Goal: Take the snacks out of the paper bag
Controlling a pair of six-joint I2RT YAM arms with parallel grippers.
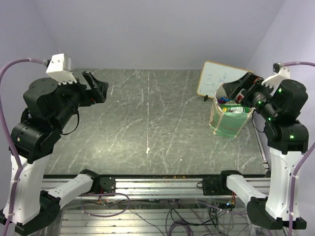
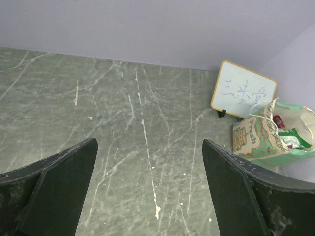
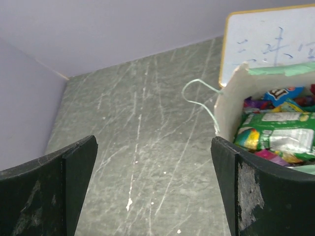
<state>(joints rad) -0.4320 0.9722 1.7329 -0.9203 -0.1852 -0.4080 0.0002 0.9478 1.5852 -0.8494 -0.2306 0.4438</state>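
The mint-green paper bag (image 1: pixel 229 123) stands upright at the table's right side. It also shows in the left wrist view (image 2: pixel 261 142) and the right wrist view (image 3: pixel 234 103). Several glossy snacks lie inside it: a green-yellow packet (image 3: pixel 275 132), a blue one (image 3: pixel 283 93) and purple and pink ones. My right gripper (image 1: pixel 239 88) is open and empty, raised just above the bag's far right rim; in its own view (image 3: pixel 153 147) its right finger stands beside the bag's near wall. My left gripper (image 1: pixel 98 86) is open and empty, raised over the table's far left (image 2: pixel 150 147).
A small white framed whiteboard (image 1: pixel 216 78) with blue writing leans just behind the bag. A thin string handle (image 3: pixel 199 98) loops out from the bag's wall. The scratched grey table (image 1: pixel 147 118) ends at a metal rail at the near edge; walls close the back and right.
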